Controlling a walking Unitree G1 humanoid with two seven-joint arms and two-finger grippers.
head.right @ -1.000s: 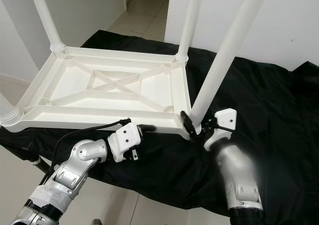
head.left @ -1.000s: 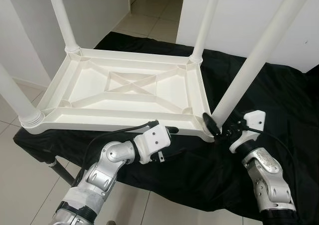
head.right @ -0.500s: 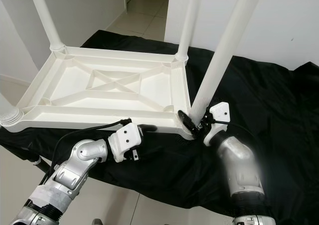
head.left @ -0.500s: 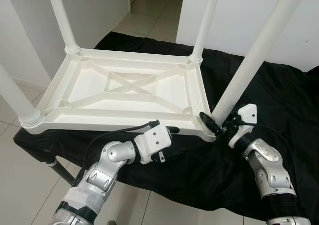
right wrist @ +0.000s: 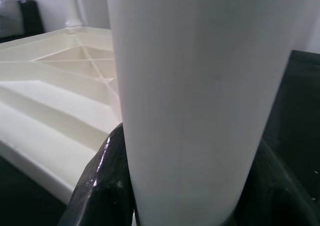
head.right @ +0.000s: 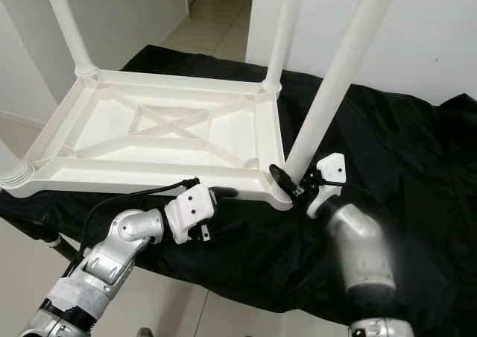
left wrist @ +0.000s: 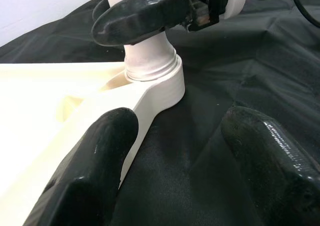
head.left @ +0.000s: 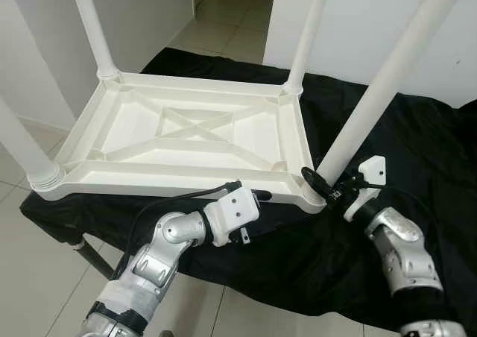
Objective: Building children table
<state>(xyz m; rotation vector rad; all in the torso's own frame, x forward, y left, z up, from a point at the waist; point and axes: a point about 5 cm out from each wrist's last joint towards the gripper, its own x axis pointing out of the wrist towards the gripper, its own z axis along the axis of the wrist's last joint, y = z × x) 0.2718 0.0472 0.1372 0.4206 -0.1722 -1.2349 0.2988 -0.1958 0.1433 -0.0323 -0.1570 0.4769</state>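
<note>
The white children's table lay upside down on a black cloth. The right gripper had its jaws clenched around the near-right leg at its base. The left gripper rested at the table's near edge, jaws spread and grasping nothing.

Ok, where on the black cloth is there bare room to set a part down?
The widest bare patch of cloth lies right of the near-right leg, out to the wall. A smaller strip lies behind the tabletop. The near-right corner is crowded: right gripper clamped around the leg's base, left gripper open by the front rim.
</note>
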